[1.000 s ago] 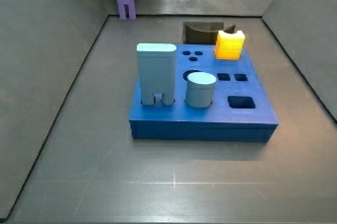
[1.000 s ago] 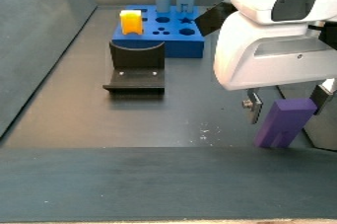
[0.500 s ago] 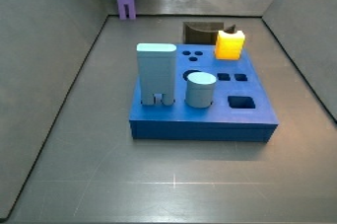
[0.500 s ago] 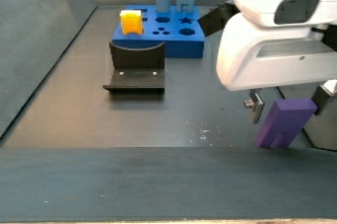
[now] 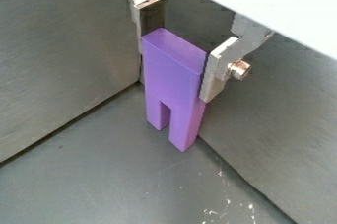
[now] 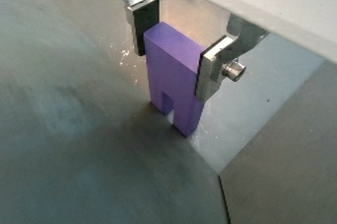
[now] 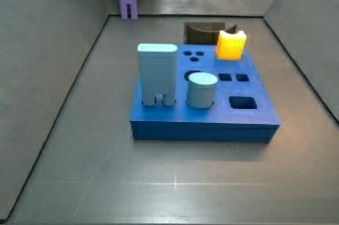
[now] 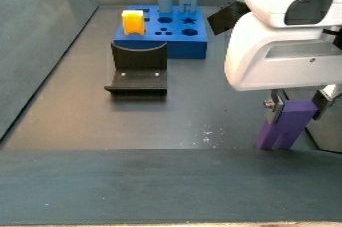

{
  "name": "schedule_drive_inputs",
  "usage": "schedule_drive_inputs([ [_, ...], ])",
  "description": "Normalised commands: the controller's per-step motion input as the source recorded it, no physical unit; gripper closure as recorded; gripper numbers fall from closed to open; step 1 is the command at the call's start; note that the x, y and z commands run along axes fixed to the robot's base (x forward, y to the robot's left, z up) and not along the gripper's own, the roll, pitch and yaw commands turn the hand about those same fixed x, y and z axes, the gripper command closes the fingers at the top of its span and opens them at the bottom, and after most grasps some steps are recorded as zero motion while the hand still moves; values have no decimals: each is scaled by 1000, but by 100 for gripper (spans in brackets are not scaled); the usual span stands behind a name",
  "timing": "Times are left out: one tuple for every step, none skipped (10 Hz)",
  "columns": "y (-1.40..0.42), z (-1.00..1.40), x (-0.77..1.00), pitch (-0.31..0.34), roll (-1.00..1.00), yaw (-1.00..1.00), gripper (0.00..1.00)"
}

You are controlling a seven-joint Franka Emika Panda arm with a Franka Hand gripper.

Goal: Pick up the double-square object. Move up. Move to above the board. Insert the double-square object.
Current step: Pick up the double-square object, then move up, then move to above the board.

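Your gripper (image 5: 184, 42) was clamped on the double-square object (image 5: 172, 87), prongs down near the tabletop (image 5: 118, 184). In a side view, that sat around 11 o'clock from the board (image 7: 209, 118), well apart.

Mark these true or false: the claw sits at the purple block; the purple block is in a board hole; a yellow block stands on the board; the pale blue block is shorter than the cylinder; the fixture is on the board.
1. The claw has a finger on each side of the double-square object. True.
2. The double-square object is seated in the board. False: it stands on the floor, far from the board.
3. A yellow block stands on the board. True.
4. The pale blue block is shorter than the cylinder. False: it is taller.
5. The fixture rests on the board. False: it stands on the floor beside it.
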Motion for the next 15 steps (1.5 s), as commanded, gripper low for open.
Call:
schedule_drive_inputs([
  [0, 0, 0, 0, 0, 0, 100],
  [0, 0, 0, 0, 0, 0, 100],
  [0, 0, 0, 0, 0, 0, 100],
  [0, 0, 0, 0, 0, 0, 100],
  [0, 0, 0, 0, 0, 0, 100],
  [0, 0, 0, 0, 0, 0, 100],
  [0, 0, 0, 0, 0, 0, 100],
  [0, 0, 0, 0, 0, 0, 100],
  [0, -205, 0, 0, 0, 0, 100],
  [-10, -177, 67, -21, 11, 6, 100],
  [-178, 1000, -151, 15, 28, 140, 100],
  [-174, 1000, -161, 28, 20, 134, 100],
  [-167, 1000, -162, 41, 45, 103, 100],
  [-159, 1000, -157, 49, 72, 83, 100],
  [-146, 1000, -144, 97, 120, 50, 100],
])
